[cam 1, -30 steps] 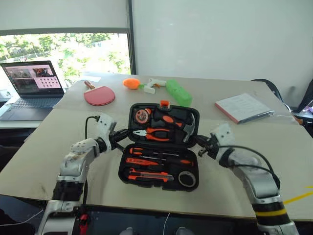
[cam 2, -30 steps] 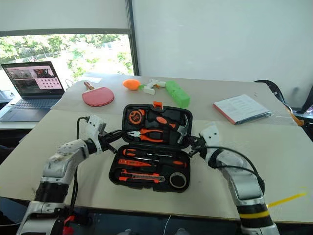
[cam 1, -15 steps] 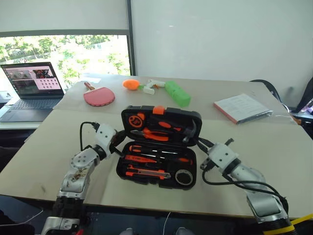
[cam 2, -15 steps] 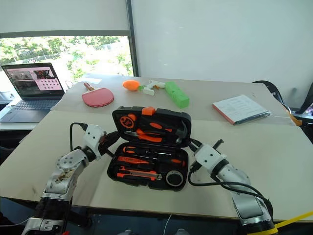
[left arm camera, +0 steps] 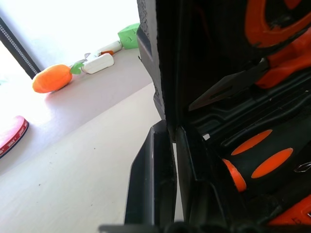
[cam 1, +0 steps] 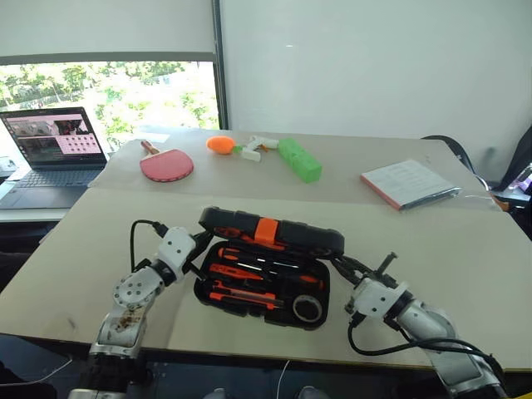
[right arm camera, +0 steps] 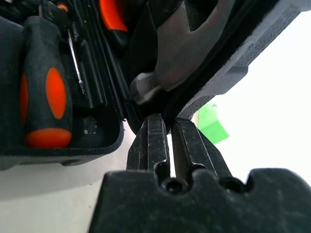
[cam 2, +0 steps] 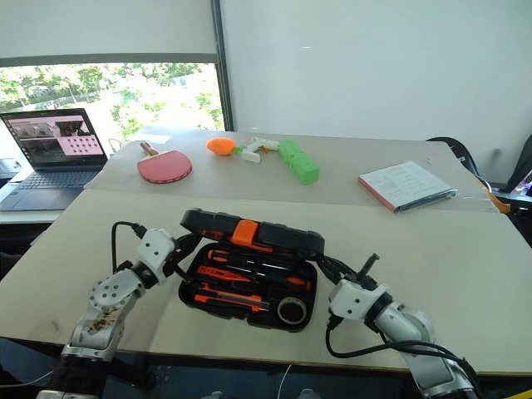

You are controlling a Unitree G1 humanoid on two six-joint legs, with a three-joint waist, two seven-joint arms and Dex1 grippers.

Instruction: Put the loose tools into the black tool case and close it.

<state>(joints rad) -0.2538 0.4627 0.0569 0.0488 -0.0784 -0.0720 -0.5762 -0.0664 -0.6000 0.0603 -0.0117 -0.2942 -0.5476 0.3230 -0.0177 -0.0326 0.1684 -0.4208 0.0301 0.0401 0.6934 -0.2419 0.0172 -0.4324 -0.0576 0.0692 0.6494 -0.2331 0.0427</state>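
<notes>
Right wrist view has the right gripper (right arm camera: 167,141) with its two fingers (right arm camera: 150,141) pressed nearly together, pinching the thin edge of the lid (right arm camera: 243,48) of the black tool case (cam 1: 264,274) at its right end. Left wrist view gives the mirror of it: the left gripper (left arm camera: 163,165) has its fingers (left arm camera: 146,174) closed on the lid's left edge, just where lid meets tray. Outward from both grips, the lid (cam 1: 270,232) stands tilted forward over the tray, roughly halfway down, its orange latch (cam 1: 265,230) on the upper rim facing the near side. The case's long axis runs left to right across the tabletop (cam 1: 465,274), so each arm holds one short end and neither is nearer than the other; the lid lies between the two grippers. Beneath the lid the tray holds the screwdrivers (cam 1: 249,274), the utility knife (cam 1: 237,291) and the tape roll (cam 1: 308,308), all seated in slots. Judging by this, the packing looks done and the closing is under way: the lid must swing on toward the near edge until the latch meets the tray rim
</notes>
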